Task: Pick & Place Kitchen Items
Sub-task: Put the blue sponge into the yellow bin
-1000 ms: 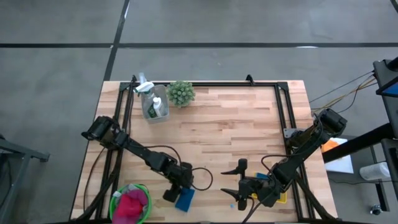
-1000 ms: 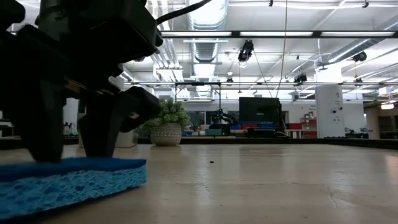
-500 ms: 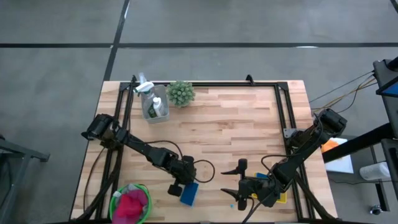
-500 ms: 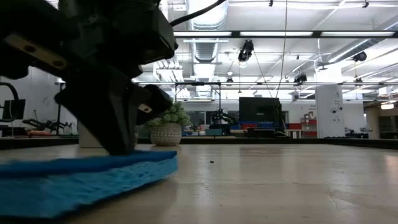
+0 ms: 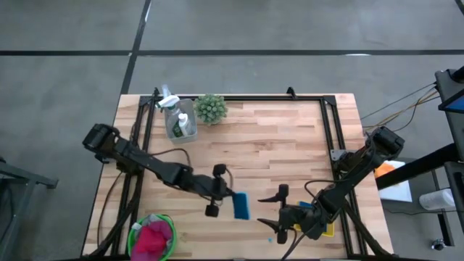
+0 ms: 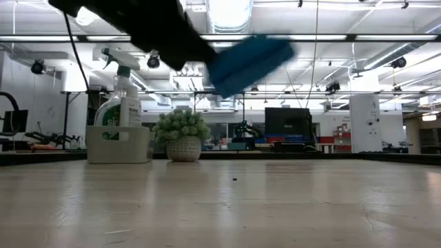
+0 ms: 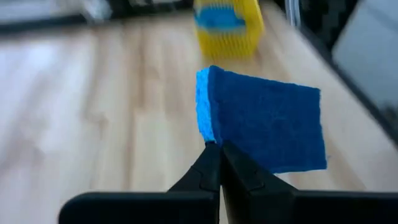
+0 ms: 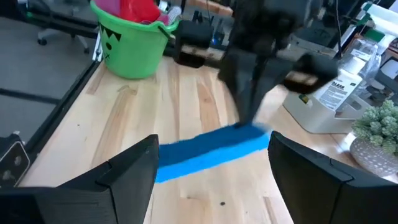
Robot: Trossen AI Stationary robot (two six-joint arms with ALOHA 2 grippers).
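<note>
A flat blue sponge (image 5: 241,205) hangs in the air over the table's near middle, with my left gripper (image 5: 229,199) shut on it. In the low view the sponge (image 6: 251,58) is high above the wood. My right gripper (image 5: 272,212) stands open just to the sponge's right, touching nothing; in the right wrist view the sponge (image 8: 211,152) shows beyond its spread fingers. A green bucket (image 5: 152,235) with pink and red cloth in it stands at the near left. My left gripper pinches the sponge between its two fingers at one corner of its near edge (image 7: 210,138). The fingers come from the table's left, slanting a little downward. The sponge sticks out beyond the fingertips, lifted clear of the table and tilted, a broad face (image 7: 267,124) toward the wrist camera.
A clear bin with a spray bottle (image 5: 179,119) and a small spiky plant (image 5: 211,109) stand at the far left. A yellow basket (image 7: 227,25) holding something blue sits near the right arm. Bare wood (image 5: 275,145) spreads across the middle and far right.
My left gripper has shut on the blue sponge, risen and swung toward the table's right, tipping up nearer to level. The sponge, which lay flat near the table's front edge, is now lifted clear and tilted.
</note>
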